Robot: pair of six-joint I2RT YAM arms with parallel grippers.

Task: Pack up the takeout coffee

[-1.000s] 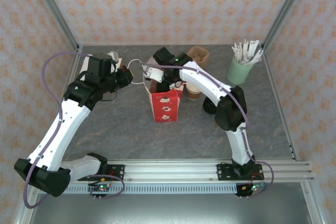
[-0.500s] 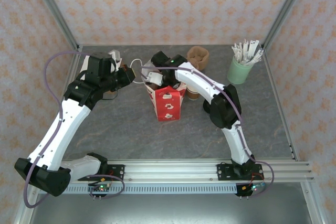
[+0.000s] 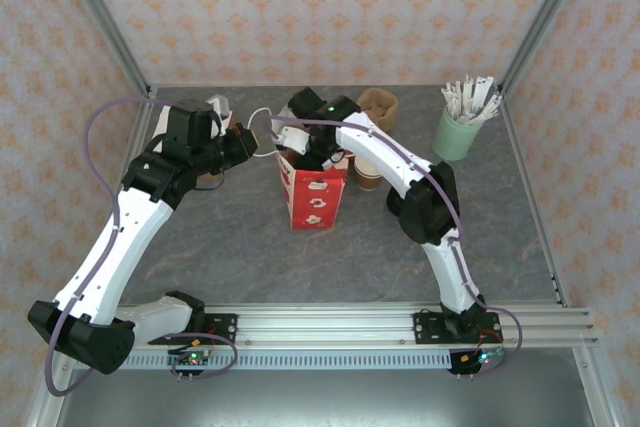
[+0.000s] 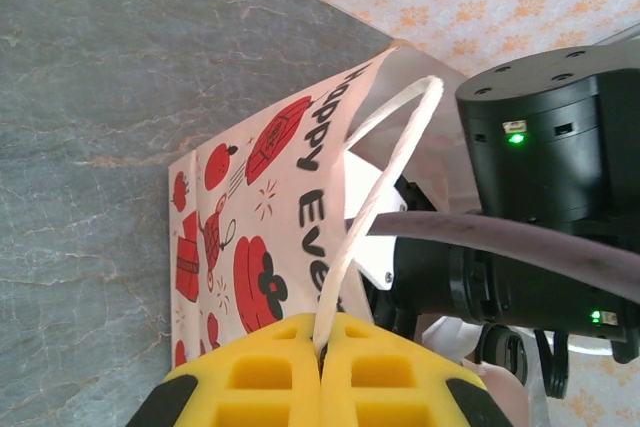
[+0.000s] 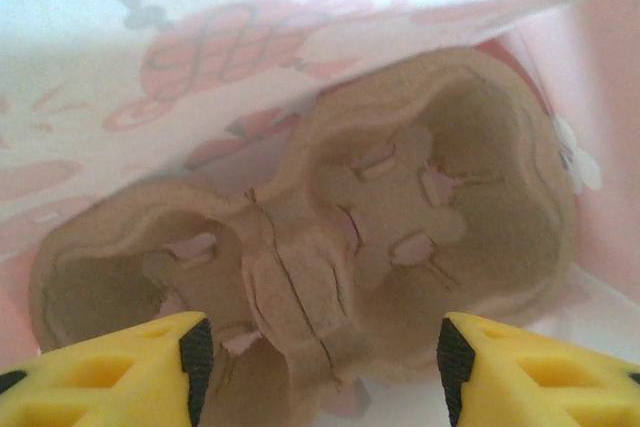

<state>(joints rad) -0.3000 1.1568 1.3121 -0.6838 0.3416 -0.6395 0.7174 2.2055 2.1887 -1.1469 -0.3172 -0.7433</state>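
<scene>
Left end effector [image 4: 320,342]: clenched on the white handle [image 4: 385,162] of the bag.
Right end effector [image 5: 320,352]: released, fingers spread with nothing between them, lowered into the bag's mouth above the tray.
Bag [image 3: 312,195]: red and white, upright on the desk [image 3: 250,257].
Tray [image 5: 330,237]: brown pulp, two wells, lying on the bag's floor.
Coffee [image 3: 365,179]: on the desk just right of the bag, outside it, partly behind the right arm [image 3: 395,162].
Green cup [image 3: 455,134]: far right, well apart.
</scene>
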